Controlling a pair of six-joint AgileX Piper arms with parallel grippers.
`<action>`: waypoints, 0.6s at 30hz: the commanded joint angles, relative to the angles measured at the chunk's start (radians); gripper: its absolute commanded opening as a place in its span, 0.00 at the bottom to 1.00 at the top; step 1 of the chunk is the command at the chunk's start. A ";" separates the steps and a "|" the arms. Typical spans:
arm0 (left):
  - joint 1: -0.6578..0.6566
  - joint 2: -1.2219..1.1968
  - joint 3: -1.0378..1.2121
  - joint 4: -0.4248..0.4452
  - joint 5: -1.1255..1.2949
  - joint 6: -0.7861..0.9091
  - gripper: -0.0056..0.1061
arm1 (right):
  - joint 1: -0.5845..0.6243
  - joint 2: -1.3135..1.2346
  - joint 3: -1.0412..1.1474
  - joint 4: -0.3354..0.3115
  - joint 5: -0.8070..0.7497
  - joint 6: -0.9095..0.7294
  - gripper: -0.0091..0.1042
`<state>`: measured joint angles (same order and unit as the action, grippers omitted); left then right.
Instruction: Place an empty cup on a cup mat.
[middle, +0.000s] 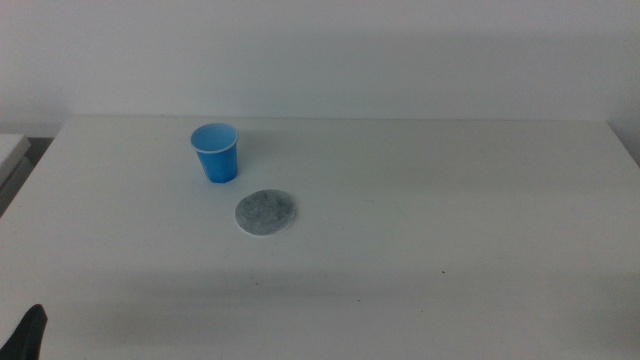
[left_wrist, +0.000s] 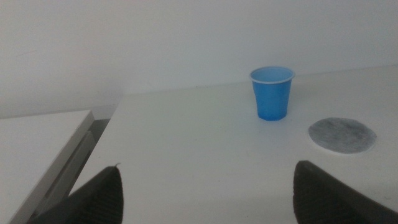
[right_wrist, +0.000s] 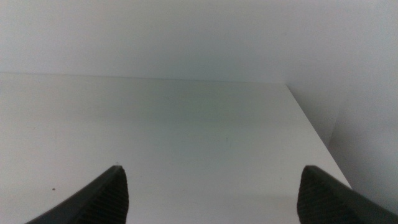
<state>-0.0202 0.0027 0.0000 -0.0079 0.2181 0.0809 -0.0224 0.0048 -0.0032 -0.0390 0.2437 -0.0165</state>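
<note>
The bright blue cup (middle: 216, 152) stands upright and empty on the white table, left of centre toward the back. The grey cup mat (middle: 266, 212) lies flat just in front of it and slightly to the right, a small gap apart. In the left wrist view the cup (left_wrist: 272, 93) and the mat (left_wrist: 342, 135) lie well ahead of my left gripper (left_wrist: 208, 193), whose jaws are wide apart and empty. A tip of the left gripper (middle: 30, 332) shows at the middle view's bottom left corner. My right gripper (right_wrist: 211, 193) is open and empty over bare table; it is out of the middle view.
The white table (middle: 420, 230) ends at a wall behind. A lower white surface (left_wrist: 37, 140) sits beyond the table's left edge. The table's right edge (right_wrist: 314, 134) shows in the right wrist view.
</note>
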 joint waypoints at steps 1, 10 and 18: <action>0.001 -0.003 0.000 0.000 -0.012 -0.002 0.89 | 0.002 -0.005 0.003 -0.007 -0.005 -0.004 0.90; 0.001 0.554 -0.620 -0.011 0.459 0.061 0.89 | 0.002 -0.005 0.003 -0.007 -0.005 -0.004 0.90; 0.001 1.036 -1.096 -0.060 0.662 0.146 0.89 | 0.002 -0.005 0.003 -0.007 -0.005 -0.004 0.90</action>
<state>-0.0202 0.9558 -1.0232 -0.0429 0.8539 0.2078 -0.0224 0.0048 -0.0032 -0.0390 0.2437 -0.0165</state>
